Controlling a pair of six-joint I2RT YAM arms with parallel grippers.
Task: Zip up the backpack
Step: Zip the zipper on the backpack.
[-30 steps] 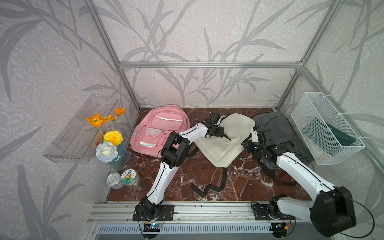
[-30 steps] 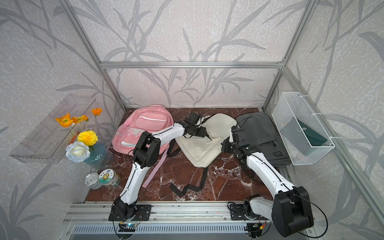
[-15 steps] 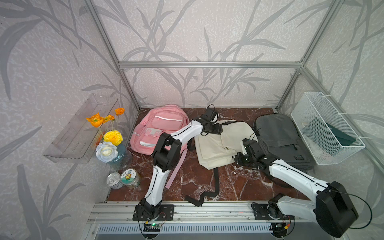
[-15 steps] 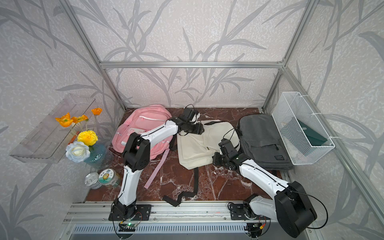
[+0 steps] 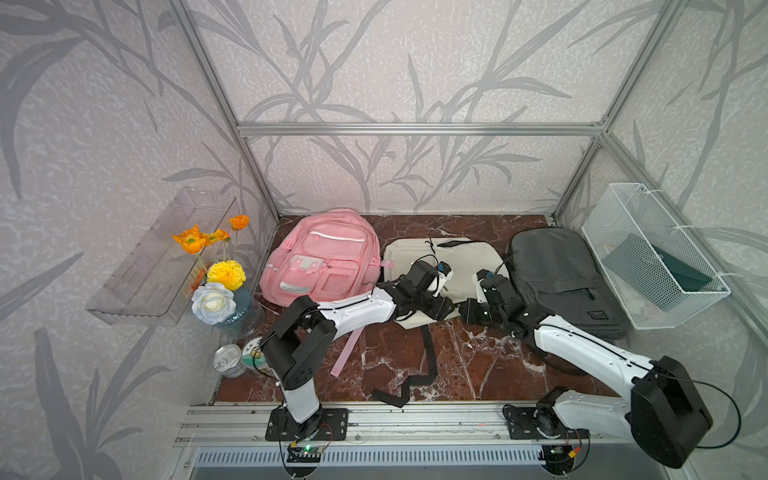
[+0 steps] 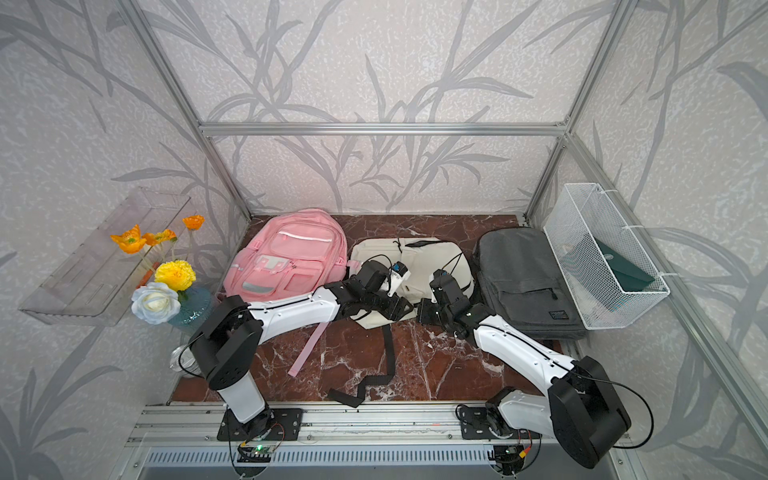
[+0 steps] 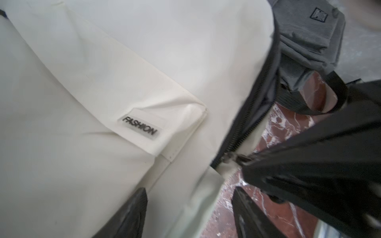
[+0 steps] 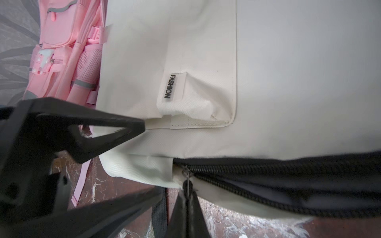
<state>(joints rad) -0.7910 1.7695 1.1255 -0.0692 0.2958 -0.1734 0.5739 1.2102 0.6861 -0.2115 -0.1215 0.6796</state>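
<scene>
Pinching the zipper pull point(image 8: 187, 177) between pressed-together tips of the right tool point(image 8: 186, 204), at the near corner of the cream backpack point(image 5: 453, 257), probably so as to drag it along the gaping black zipper point(image 8: 288, 169). Held the left tool point(image 7: 188, 195) spread astride that same corner, one finger point(image 8: 132, 125) touching the fabric, seemingly as a brace against sliding. Found the bag flat on the surface point(image 5: 469, 365) between pink backpack point(image 5: 320, 257) and grey backpack point(image 5: 557, 270); closing judged barely begun.
</scene>
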